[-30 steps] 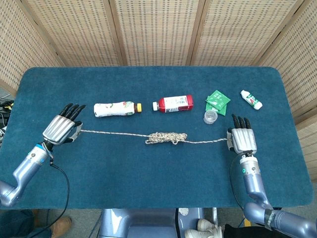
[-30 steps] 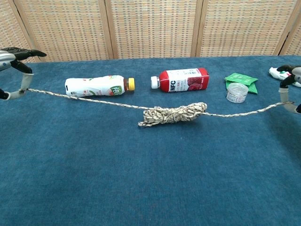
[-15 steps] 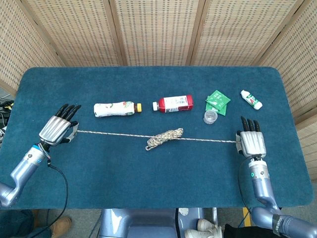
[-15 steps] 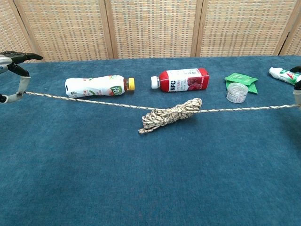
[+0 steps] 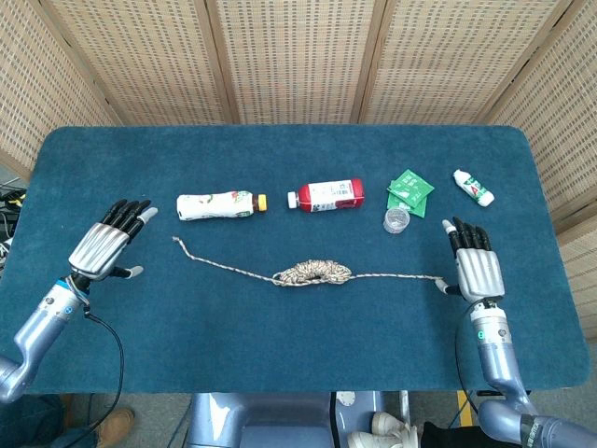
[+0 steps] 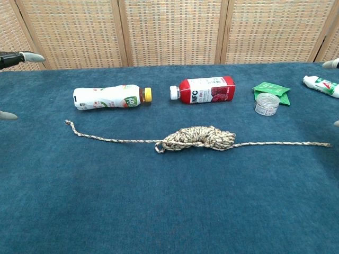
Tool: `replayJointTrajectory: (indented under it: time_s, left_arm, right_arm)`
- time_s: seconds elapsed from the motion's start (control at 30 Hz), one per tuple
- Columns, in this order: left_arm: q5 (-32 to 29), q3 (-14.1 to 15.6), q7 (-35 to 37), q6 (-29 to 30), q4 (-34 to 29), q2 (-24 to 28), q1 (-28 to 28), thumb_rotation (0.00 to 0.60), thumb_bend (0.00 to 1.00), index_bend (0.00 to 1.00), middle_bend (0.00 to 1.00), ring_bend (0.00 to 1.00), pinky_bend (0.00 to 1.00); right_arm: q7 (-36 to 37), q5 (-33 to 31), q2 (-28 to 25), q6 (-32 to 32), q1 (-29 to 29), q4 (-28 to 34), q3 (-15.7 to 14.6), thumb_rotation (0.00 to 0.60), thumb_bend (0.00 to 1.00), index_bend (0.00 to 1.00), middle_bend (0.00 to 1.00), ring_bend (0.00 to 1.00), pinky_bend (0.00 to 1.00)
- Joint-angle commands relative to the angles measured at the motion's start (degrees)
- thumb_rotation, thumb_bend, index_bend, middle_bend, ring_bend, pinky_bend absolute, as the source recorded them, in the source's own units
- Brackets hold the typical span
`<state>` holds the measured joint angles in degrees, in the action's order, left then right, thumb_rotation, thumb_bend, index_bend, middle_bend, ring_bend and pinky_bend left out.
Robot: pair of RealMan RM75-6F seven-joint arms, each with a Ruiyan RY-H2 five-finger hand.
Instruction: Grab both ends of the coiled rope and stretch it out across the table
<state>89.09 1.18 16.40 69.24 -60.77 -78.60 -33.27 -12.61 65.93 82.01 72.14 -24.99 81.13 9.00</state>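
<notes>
The speckled rope lies flat on the blue table, a bundle in the middle and a loose strand running out to each side. Its left end rests free, well to the right of my left hand, which holds nothing with fingers spread. The right end lies just left of my right hand, also spread and empty. In the chest view only fingertips of the left hand show at the left edge, and little of the right hand.
Behind the rope lie a white bottle, a red bottle, a green packet, a small clear cup and a white tube. Wicker screens stand behind the table.
Both hands have let go of the rope ends and spread their fingers. The taut rope has dropped slack onto the table, its left end sliding rightward away from the left hand.
</notes>
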Motion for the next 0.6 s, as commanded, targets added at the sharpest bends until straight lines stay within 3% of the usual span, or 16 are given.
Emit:
replayJointTrajectory:
  time_s: [0.03, 0.2, 0.37, 0.6]
  left_arm:
    - [-4.92, -2.32, -3.39, 3.41, -13.18, 6.41, 4.18, 0.6, 0.0, 0.0, 0.0, 0.0, 0.0]
    - [-9.73, -3.25, -11.73, 6.81, -24.62, 10.59, 8.4, 0.6, 0.0, 0.0, 0.0, 0.0, 0.0]
    - [-12.32, -2.48, -21.54, 14.07, -36.28, 11.15, 14.41, 0.6, 0.0, 0.0, 0.0, 0.0, 0.0]
    - [-9.39, -0.42, -24.77, 17.39, -42.11, 11.63, 17.82, 0.6, 0.0, 0.0, 0.0, 0.0, 0.0]
  right_arm:
    - [5.62, 6.81, -3.58, 4.92, 3.34, 3.33, -1.5, 0.6, 0.0, 0.0, 0.0, 0.0, 0.0]
    - [8.44, 12.18, -5.46, 8.79, 6.13, 4.33, -3.86, 0.6, 0.0, 0.0, 0.0, 0.0, 0.0]
    - [5.81, 16.37, -5.04, 15.12, 9.42, 6.27, -5.18, 0.6, 0.0, 0.0, 0.0, 0.0, 0.0]
    - [3.11, 19.97, -4.39, 18.82, 11.36, 7.06, -5.94, 0.6, 0.0, 0.0, 0.0, 0.0, 0.0]
